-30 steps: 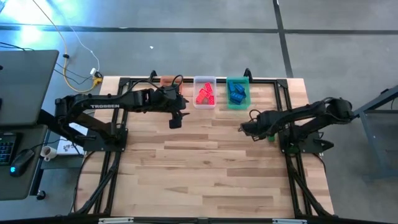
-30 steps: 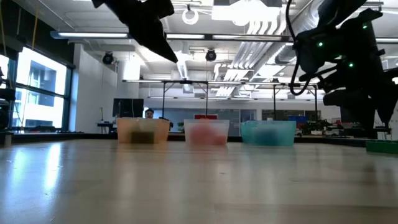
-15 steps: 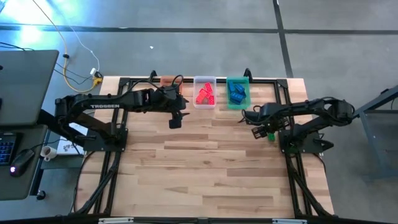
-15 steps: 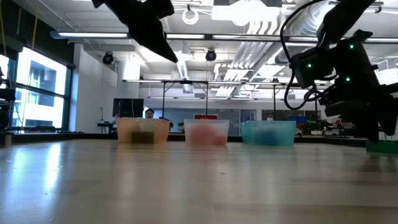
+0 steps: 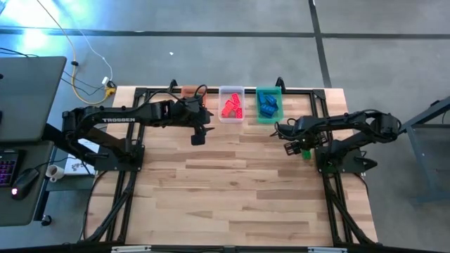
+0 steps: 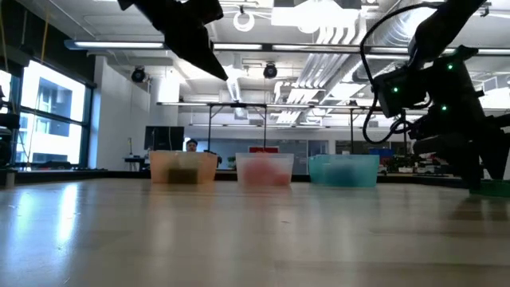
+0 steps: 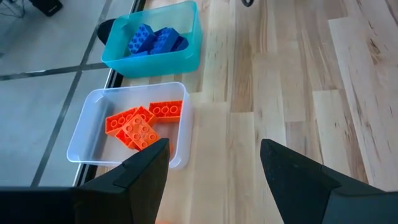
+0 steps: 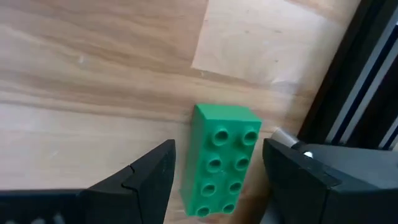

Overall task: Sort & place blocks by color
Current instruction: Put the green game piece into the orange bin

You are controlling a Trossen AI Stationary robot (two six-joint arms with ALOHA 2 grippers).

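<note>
Right of centre in the high view, one green brick (image 8: pixel 219 160) flat on the worktop (image 5: pixel 232 183), lengthwise between the open, empty jaws of the right gripper (image 8: pixel 214 180) poised directly above; left gripper (image 7: pixel 211 168) open, farther off.

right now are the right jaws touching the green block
Apart: the right wrist view shows table on both sides of the green block, between the open jaws of the right gripper.

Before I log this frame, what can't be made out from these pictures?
- Orange tub contents: high view, left arm covers it; low view blurs them.
- Green brick: whether the open right end effector touches it.
- Count of blue bricks: piled together.
</note>
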